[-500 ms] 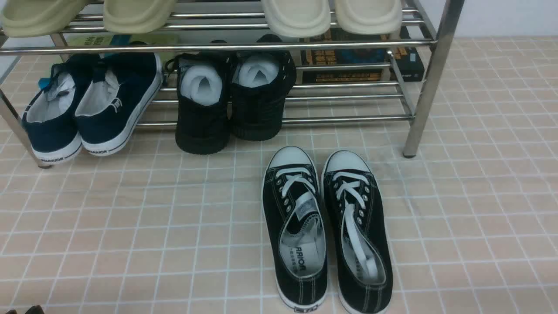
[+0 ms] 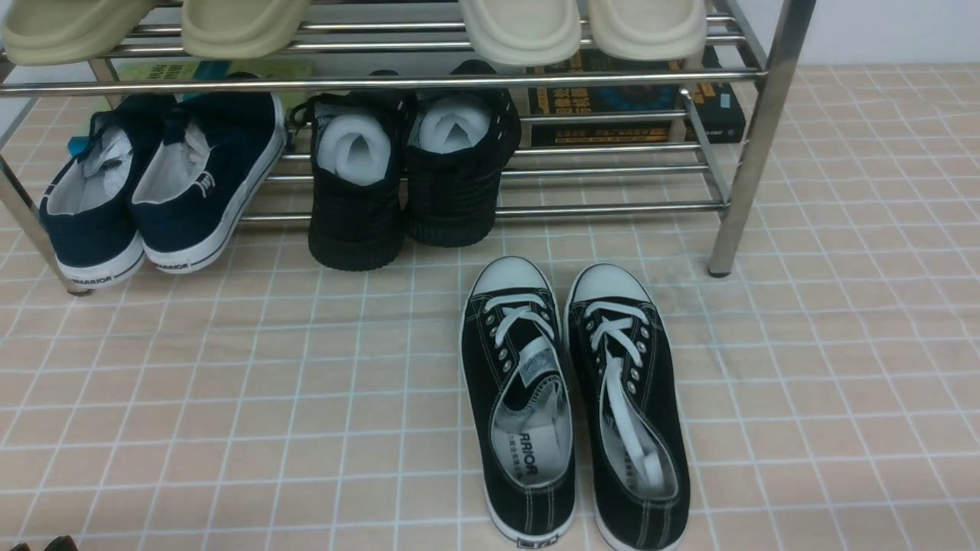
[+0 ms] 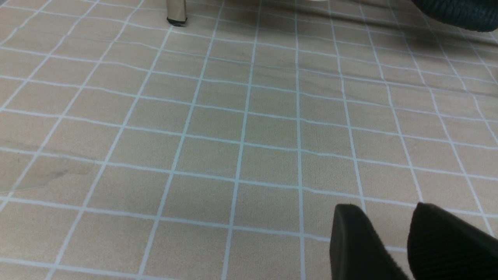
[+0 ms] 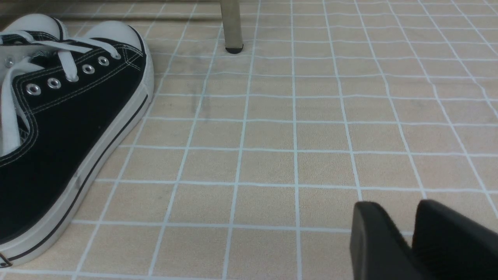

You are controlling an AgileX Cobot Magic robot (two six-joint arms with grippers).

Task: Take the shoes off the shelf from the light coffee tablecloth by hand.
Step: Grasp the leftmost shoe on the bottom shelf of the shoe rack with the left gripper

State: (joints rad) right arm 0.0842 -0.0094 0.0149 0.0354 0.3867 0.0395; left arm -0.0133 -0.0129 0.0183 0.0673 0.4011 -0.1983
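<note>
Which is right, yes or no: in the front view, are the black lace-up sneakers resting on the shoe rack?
No, the sneakers stand on the tan cloth.

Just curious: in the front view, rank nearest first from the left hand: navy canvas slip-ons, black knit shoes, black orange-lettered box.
1. Navy slip-ons, at the shelf's left end.
2. Black knit shoes, just to their right.
3. Black box, farther right and back.

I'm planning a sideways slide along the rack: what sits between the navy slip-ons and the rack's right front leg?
The black knit shoes, then bare chrome bars; the front view shows this.
</note>
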